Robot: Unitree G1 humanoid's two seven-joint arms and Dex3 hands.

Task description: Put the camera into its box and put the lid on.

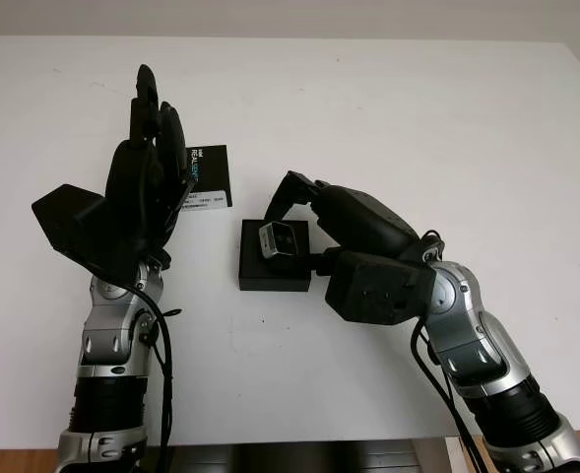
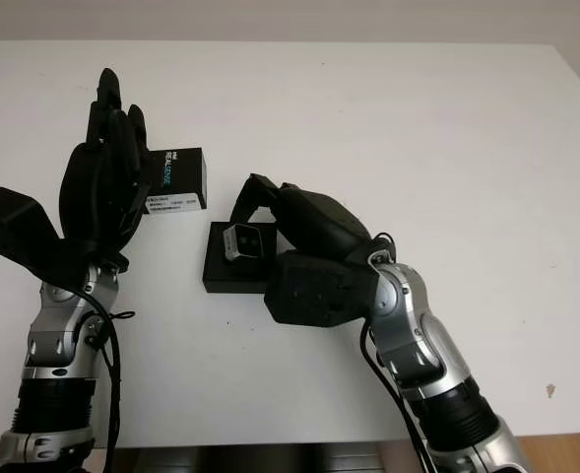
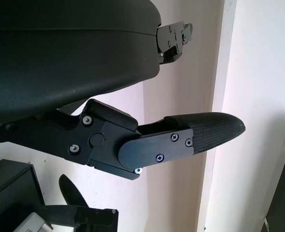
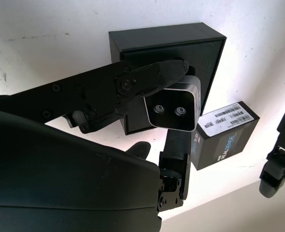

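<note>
A small silver camera (image 1: 276, 239) with two lenses sits between the fingers of my right hand (image 1: 297, 225), which is shut on it. It is directly over the open black box (image 1: 270, 277) in the middle of the table; whether it touches the box's insert is unclear. In the right wrist view the camera (image 4: 174, 106) faces the lens, with the box (image 4: 166, 41) behind it. The black lid (image 1: 211, 176), with white lettering and a label, lies just left of and behind the box. My left hand (image 1: 155, 123) is raised, open, in front of the lid's left part.
The white table (image 1: 418, 128) stretches wide to the right and toward the back. Its front edge (image 1: 299, 441) runs beneath both forearms. A wall rises behind the table's far edge.
</note>
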